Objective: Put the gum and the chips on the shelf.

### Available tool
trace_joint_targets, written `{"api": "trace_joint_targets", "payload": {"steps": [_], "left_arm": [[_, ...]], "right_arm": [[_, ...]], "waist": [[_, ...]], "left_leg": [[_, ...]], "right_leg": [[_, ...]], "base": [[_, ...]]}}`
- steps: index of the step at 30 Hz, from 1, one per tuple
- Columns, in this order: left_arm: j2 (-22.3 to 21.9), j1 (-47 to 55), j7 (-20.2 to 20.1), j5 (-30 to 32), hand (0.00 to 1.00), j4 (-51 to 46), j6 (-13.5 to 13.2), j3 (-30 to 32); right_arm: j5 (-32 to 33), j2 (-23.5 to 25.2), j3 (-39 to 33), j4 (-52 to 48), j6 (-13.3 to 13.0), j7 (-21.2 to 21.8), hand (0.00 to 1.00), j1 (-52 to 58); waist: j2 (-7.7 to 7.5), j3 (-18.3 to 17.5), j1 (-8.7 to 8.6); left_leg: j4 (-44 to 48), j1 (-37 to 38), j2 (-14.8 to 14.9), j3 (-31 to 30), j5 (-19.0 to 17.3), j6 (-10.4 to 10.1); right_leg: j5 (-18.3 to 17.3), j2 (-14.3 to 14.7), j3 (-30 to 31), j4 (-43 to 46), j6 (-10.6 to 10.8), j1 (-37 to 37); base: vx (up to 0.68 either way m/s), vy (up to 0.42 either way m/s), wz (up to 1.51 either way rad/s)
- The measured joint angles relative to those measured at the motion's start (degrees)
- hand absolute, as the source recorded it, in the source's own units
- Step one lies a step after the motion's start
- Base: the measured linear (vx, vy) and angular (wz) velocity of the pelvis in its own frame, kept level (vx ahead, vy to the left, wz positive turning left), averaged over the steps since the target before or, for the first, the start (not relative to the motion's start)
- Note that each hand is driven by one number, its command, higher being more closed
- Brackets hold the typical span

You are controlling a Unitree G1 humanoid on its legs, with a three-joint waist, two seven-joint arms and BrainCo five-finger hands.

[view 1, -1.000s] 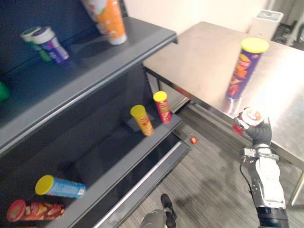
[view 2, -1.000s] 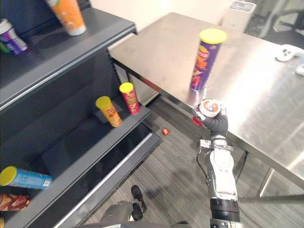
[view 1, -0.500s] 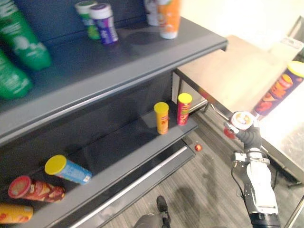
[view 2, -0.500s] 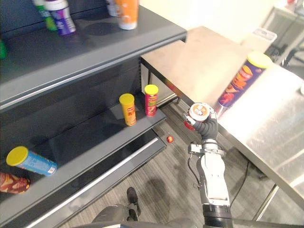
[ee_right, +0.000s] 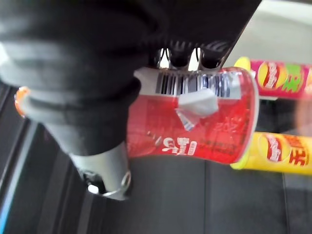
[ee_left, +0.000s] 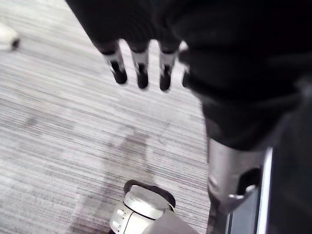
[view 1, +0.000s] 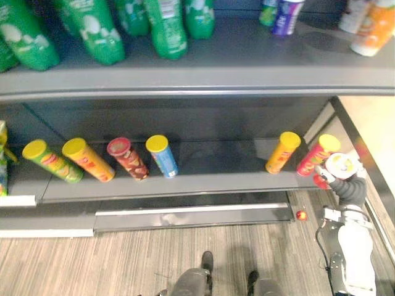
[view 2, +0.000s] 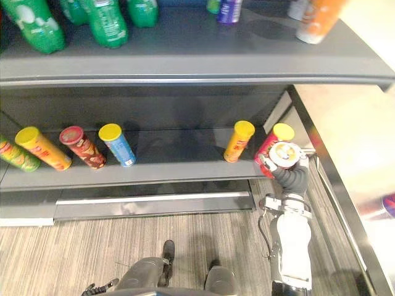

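the big change is the view. a second ago the head was looking at the table [view 2: 361, 135] with the shelf off to one side. now it's swung round and i'm facing the shelf square on, so most of the "movement" is the camera turning, not the stock.

what has really moved is the right hand [view 2: 291, 177]. it was up by the table edge near the tall purple chips can. now it sits just in front of the right end of the lower shelf [view 1: 185, 182], right beside the red can with the yellow lid [view 1: 315, 157] and near the yellow can [view 1: 282, 152].

the fingers and thumb are curled round the red tub [ee_right: 195, 126] with the white lid, which i take to be the gum. so the gum is in the right hand, in the air and not set down yet.

the left hand [ee_left: 139, 68] just hangs over the floor with straight fingers and holds nothing.

my read is that the carry is pretty much done and placing comes next. there's bare shelf between the blue can [view 1: 162, 155] and the yellow one. the tubs up on the upper shelf [view 1: 185, 80] look more like its kind, but that's a higher reach. the chips will need a second trip.
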Motion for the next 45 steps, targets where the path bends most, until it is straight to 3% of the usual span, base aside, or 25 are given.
{"api": "trace_joint_targets", "payload": {"steps": [5,10,12,13,15,21,32,40,45], "left_arm": [[-0.17,0.47,-0.04,-1.72,0.0,-0.31,-0.02,0.57],[-0.93,0.75,-0.06,-1.93,0.0,-2.43,-0.03,0.59],[-1.1,0.71,-0.06,-2.0,0.0,-2.58,-0.03,0.62],[-1.19,0.71,-0.08,-2.01,0.0,-2.31,-0.01,1.02],[-1.32,0.84,-0.11,-2.01,0.0,-2.29,0.0,0.95],[-1.22,0.72,-1.19,-1.85,0.0,-2.19,0.02,0.44],[-0.72,0.72,-1.97,-0.84,0.0,-1.29,0.02,-1.76],[-0.69,0.76,-2.67,0.98,0.0,-1.11,0.07,-1.67],[0.3,0.82,-3.58,2.91,0.0,-0.6,0.09,-1.69]], "right_arm": [[0.06,-0.02,0.02,0.51,-0.03,-0.01,1.0,-1.71],[0.9,-0.07,-0.02,2.01,-0.03,0.04,1.0,-1.12],[0.88,-0.07,0.03,2.01,-0.03,0.06,1.0,-0.85],[0.88,-0.11,-0.06,1.98,-0.05,0.01,1.0,-0.65],[0.88,-0.28,-0.21,1.99,-0.06,-0.06,1.0,-0.18],[0.81,-0.15,-0.12,2.01,-0.01,0.02,1.0,0.98],[-0.82,-0.15,-0.01,4.34,0.34,-0.04,1.0,-0.9],[-1.82,-0.24,-0.6,2.79,0.35,0.35,1.0,-1.6],[-1.2,-0.39,-2.98,-2.14,0.17,2.11,1.0,-1.94]], "waist": [[0.17,-0.02,-0.13],[1.28,-0.41,-0.48],[1.42,-0.49,-0.3],[1.5,-0.5,-0.48],[1.84,-0.73,-0.93],[2.41,-1.12,-1.76],[2.96,-1.46,-1.63],[2.94,-1.84,-1.76],[1.26,-2.89,-2.01]], "left_leg": [[-4.32,2.18,0.49,-2.29,2.63,-0.27],[-7.61,3.06,1.0,-3.97,4.48,-0.75],[-7.94,3.37,1.18,-3.48,4.15,-0.77],[-7.05,3.47,2.8,4.19,1.9,-0.25],[-6.44,3.6,3.63,7.85,1.72,-0.27],[-10.98,5.35,2.32,7.28,4.75,0.26],[-11.05,6.68,2.29,7.47,4.97,0.04],[-11.05,6.75,2.71,7.72,5.36,-0.04],[-11.05,6.79,2.79,8.95,5.57,-0.28]], "right_leg": [[0.58,1.11,-2.07,-2.22,-0.7,2.3],[1.03,1.91,-4.44,-4.35,-1.23,3.66],[1.04,1.85,-4.88,-4.44,-1.22,4.09],[1.06,1.41,-5.49,-4.79,-1.18,5.16],[1.03,1.12,-6.06,-4.84,-1.13,5.87],[1.2,0.34,-6.18,-5.33,-0.8,5.67],[1.56,0.14,-5.81,-4.95,-0.16,6.57],[1.74,0.49,-5.38,-5.89,0.03,6.49],[2.58,0.45,-4.19,-5.83,0.22,6.05]], "base": [[0.06,-0.093,0.21],[0.03,-0.051,0.18],[0.0,-0.015,0.11],[-0.01,0.001,0.07],[0.0,0.008,0.08],[0.05,0.034,0.06],[-0.02,0.007,-0.01],[-0.06,0.012,-0.03],[0.03,0.01,-0.11]]}}
